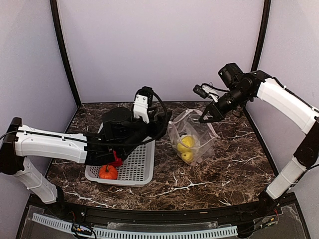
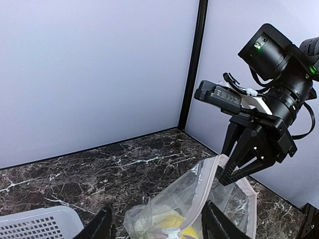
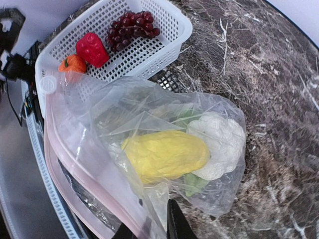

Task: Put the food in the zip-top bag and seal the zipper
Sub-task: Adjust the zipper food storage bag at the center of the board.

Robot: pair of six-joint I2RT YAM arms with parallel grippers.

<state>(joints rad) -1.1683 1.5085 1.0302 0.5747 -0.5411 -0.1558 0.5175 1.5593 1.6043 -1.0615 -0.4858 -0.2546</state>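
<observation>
Clear bag (image 3: 94,107) with two yellow pieces (image 1: 187,143), one cauliflower (image 3: 219,142) — right fingers (image 3: 174,221) pinch its rim, left fingers (image 2: 102,226) apart

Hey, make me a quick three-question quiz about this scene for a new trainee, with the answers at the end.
1. True or false: the grapes lie inside the zip-top bag.
2. Which arm's pincer grips the bag's rim? A) left B) right C) neither
3. Name the white food inside the bag.
Key: 1 false, they are in the basket; 2 B, the right pincer; 3 cauliflower.
</observation>
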